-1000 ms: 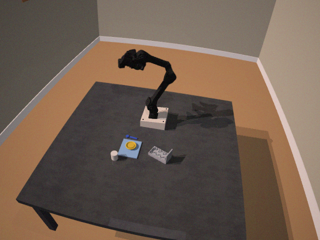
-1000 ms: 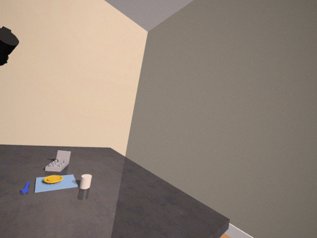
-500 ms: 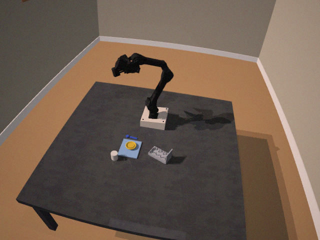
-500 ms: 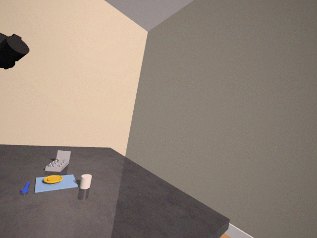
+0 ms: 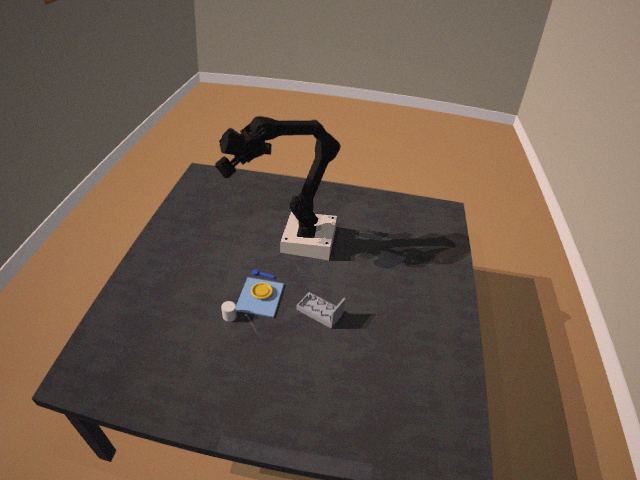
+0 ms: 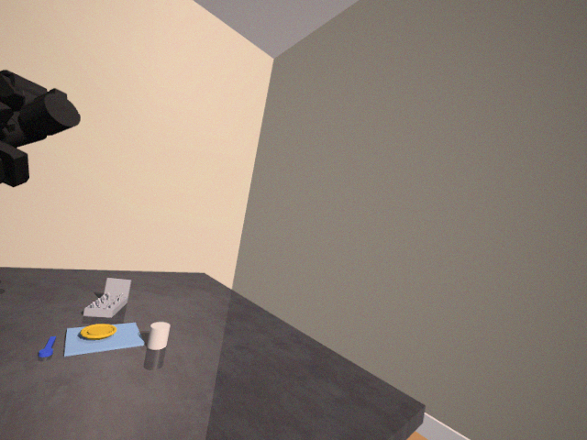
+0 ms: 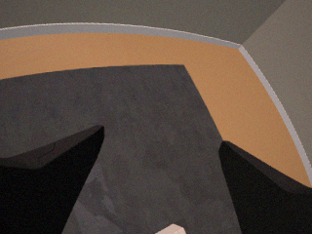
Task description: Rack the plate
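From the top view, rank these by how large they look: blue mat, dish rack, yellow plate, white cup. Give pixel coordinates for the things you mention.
Blue mat (image 5: 267,306) (image 6: 127,338)
Dish rack (image 5: 338,313) (image 6: 117,287)
Yellow plate (image 5: 261,290) (image 6: 98,331)
White cup (image 5: 228,311) (image 6: 159,335)

Mat and rack look close in size, so their order is unsure.

Grey-green walls (image 5: 361,46) (image 6: 403,189) (image 7: 122,12) meet an orange-brown floor (image 5: 413,149) (image 7: 214,63) at a pale skirting board (image 5: 356,93) (image 7: 146,30). Beyond the dark tabletop's (image 5: 206,372) (image 6: 293,369) (image 7: 146,107) far edge, in the exterior view, one wall is cream.

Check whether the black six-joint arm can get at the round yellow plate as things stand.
Probably yes: the open gripper has nothing between its fingers, and nothing covers the round yellow plate, though lying flat may make its rim awkward.
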You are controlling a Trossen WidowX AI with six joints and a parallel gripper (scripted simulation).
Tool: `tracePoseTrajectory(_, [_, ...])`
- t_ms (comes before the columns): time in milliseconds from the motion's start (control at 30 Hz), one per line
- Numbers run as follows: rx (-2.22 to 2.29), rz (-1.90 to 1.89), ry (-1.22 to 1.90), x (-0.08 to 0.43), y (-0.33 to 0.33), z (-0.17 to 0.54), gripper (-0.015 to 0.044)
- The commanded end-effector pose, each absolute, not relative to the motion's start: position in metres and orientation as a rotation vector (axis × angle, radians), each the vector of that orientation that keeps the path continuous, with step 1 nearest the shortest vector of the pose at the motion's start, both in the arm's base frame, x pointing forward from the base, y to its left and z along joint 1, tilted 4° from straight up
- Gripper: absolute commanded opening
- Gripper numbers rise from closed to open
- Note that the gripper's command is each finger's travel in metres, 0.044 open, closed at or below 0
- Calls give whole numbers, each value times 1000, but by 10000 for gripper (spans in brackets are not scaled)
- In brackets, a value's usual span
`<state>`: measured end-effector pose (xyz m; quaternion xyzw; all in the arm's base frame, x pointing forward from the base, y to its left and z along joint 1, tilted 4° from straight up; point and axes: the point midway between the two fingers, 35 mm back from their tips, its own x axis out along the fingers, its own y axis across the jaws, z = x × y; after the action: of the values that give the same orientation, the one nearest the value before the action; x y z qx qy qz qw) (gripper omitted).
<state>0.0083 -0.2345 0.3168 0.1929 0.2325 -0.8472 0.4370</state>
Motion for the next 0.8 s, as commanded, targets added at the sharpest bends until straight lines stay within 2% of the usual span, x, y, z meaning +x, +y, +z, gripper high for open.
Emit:
tracePoseTrajectory(0, [476, -2041, 658, 21, -239, 305, 400])
tracePoseTrajectory(767, [360, -1433, 1123, 138, -243, 219, 400])
